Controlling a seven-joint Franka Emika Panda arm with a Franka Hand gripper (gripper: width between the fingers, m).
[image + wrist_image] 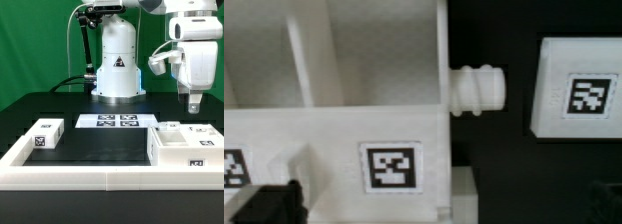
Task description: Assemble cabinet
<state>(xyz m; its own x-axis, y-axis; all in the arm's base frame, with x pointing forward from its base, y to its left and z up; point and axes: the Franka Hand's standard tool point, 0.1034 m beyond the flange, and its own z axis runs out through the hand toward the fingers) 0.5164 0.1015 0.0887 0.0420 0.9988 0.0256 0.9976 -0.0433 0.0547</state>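
The claw (190, 103) hangs over the cabinet body (172, 148), fingers (274, 203) apparently spread and empty. Beneath it, a tagged drawer block (580, 92) lies just beside the body's ribbed peg (482, 88). Descend centred and square on the body before closing.

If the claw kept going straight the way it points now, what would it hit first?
Probably the cabinet body: the open claw points straight down above it, and the wrist view shows its tagged wall directly beneath the claw. How far above is unclear.
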